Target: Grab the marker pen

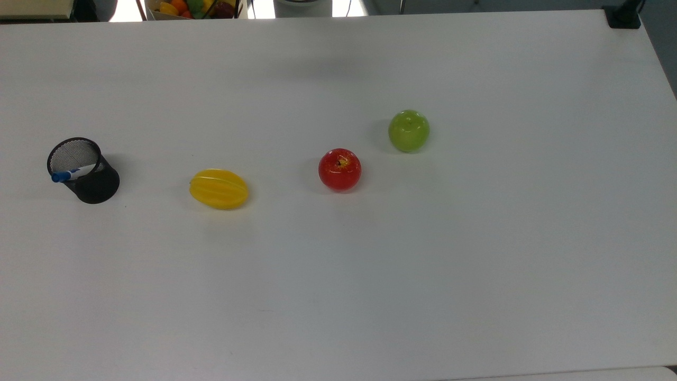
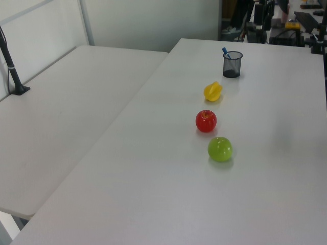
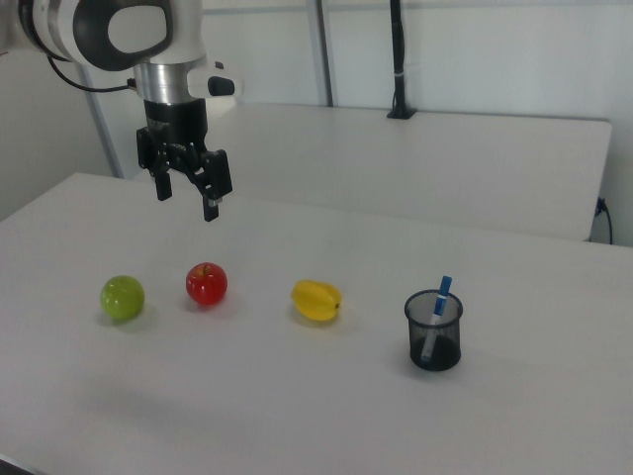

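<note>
The marker pen [image 1: 71,173] has a white barrel and a blue cap and stands tilted in a black mesh cup [image 1: 100,185] at the top view's left. Its blue cap sticks out over the rim [image 2: 225,51] [image 3: 442,293]. In the right view the cup [image 3: 433,336] stands at the right of a row of fruit. My gripper [image 3: 186,206] hangs open in the air above the table, far to the left of the cup. Nothing is between its fingers.
On the white table [image 1: 370,291] a yellow starfruit [image 1: 219,189], a red apple [image 1: 339,169] and a green apple [image 1: 409,130] lie in a row. A second table [image 2: 61,112] adjoins it. A black clamp post [image 3: 398,59] stands behind.
</note>
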Tool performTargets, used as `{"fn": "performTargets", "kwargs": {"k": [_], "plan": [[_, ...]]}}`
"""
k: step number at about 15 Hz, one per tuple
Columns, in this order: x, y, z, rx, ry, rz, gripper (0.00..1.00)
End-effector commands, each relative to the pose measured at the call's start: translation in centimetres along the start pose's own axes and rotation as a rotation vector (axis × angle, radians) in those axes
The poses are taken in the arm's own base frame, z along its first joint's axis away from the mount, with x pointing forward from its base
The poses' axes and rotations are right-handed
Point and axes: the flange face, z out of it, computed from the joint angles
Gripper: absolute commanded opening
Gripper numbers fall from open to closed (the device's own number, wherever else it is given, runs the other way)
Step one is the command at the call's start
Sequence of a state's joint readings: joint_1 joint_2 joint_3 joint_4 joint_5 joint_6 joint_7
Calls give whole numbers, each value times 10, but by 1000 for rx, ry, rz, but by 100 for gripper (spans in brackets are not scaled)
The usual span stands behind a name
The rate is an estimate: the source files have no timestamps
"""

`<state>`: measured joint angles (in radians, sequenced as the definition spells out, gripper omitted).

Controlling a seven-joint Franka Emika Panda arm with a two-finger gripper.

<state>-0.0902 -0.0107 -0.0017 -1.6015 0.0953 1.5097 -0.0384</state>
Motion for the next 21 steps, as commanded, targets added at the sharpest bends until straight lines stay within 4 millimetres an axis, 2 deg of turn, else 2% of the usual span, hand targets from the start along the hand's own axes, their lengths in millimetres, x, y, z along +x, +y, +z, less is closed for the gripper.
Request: {"fn": "performTargets", "kwargs": {"k": [1, 10, 11, 13, 18, 21], "plan": [[-6, 3, -3, 5, 4, -11, 100], [0, 18, -8, 12, 27, 11, 100], [4, 25, -5, 14, 28, 16, 100], [15, 37, -11, 12, 110, 46, 100], [37, 64, -4, 12, 193, 93, 100], [61, 79, 11, 0, 264, 114, 100]]}}
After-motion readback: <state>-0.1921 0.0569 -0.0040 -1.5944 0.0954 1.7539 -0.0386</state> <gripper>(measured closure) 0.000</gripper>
